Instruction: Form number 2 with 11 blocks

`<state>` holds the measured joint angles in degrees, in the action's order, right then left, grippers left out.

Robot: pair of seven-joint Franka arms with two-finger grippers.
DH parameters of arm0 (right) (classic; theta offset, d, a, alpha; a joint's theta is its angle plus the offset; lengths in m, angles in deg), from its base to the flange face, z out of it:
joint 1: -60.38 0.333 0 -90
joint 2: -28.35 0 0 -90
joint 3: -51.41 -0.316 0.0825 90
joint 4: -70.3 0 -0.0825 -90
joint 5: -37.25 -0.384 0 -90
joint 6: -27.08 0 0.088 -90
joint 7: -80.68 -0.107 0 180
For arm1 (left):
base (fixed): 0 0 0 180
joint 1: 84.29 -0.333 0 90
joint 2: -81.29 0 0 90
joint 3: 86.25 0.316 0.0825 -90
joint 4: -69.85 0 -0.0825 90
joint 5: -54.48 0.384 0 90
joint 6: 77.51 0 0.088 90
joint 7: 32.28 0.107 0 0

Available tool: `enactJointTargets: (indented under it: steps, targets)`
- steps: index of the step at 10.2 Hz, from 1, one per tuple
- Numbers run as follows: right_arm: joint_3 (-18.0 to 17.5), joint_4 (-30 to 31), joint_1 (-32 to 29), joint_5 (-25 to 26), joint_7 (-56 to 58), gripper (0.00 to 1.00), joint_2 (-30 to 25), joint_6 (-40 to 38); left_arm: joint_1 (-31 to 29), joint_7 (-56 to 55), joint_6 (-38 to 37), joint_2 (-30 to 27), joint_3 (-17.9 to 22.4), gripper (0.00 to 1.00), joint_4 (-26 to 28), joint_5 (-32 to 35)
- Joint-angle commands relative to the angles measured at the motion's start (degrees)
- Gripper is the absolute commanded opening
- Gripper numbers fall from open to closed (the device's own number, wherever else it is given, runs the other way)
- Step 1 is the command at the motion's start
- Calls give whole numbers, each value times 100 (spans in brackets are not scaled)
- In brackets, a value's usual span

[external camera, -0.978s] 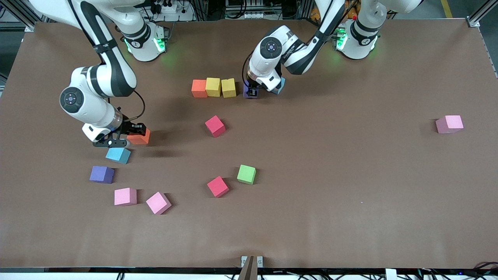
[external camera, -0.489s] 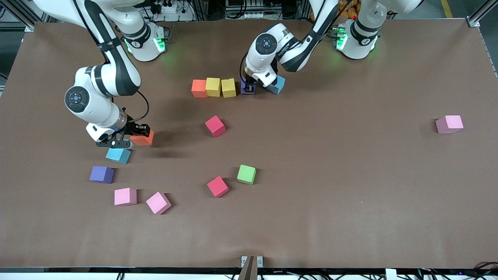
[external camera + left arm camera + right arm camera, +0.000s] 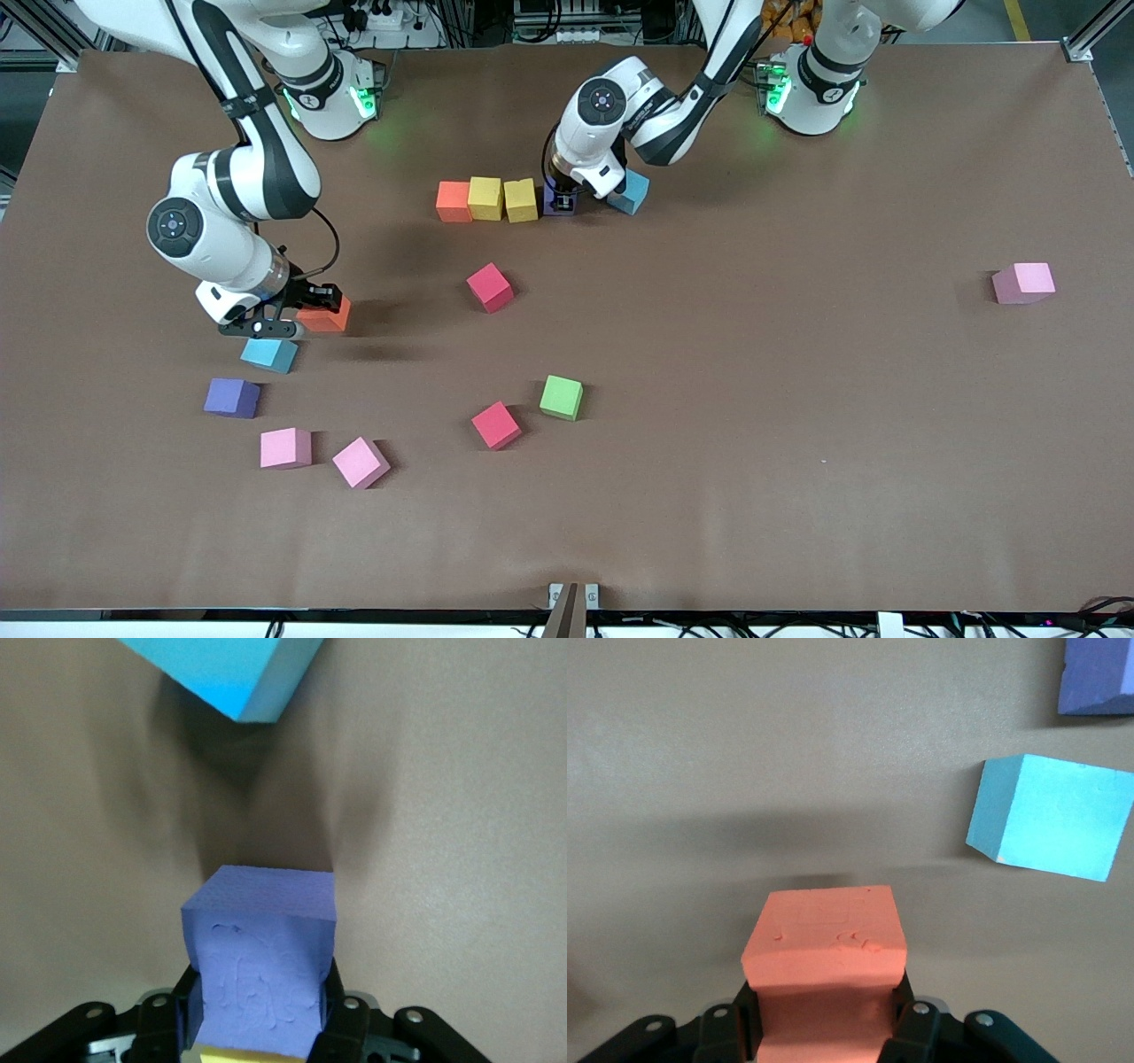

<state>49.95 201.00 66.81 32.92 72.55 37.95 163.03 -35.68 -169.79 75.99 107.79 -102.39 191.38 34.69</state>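
A row of blocks, orange (image 3: 453,201), yellow (image 3: 485,197) and yellow (image 3: 521,200), lies near the robots' bases. My left gripper (image 3: 565,206) is shut on a purple block (image 3: 555,200), low and close beside the row's end yellow block (image 3: 252,1056). In the left wrist view the purple block (image 3: 261,957) fills the left gripper (image 3: 259,1001). A light blue block (image 3: 633,193) lies just past it. My right gripper (image 3: 312,312) is shut on an orange block (image 3: 330,315), held a little over the table beside another light blue block (image 3: 268,354). The right wrist view shows that orange block (image 3: 824,957) in the right gripper (image 3: 824,1010).
Loose blocks lie nearer the front camera: purple (image 3: 231,398), two pink (image 3: 285,447) (image 3: 361,462), two red (image 3: 490,287) (image 3: 496,424) and green (image 3: 561,397). One pink block (image 3: 1023,283) sits alone toward the left arm's end of the table.
The left gripper has carried the purple block toward the yellow end of the row. The right gripper rose slightly with the orange block, then held still.
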Motion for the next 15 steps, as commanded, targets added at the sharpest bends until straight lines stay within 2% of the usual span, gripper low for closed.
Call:
enactJointTargets:
  steps: [1,11,15]
  targets:
    - [23,-115,42,-95,-49,0,60,-86,44,-83,74,267,23,0,-296,-112]
    - [23,-291,121,-104,-58,0,60,-86,35,-83,74,514,58,0,-648,-77]
    - [23,-361,341,-130,-286,0,60,-86,43,-75,65,567,76,0,-674,-60]
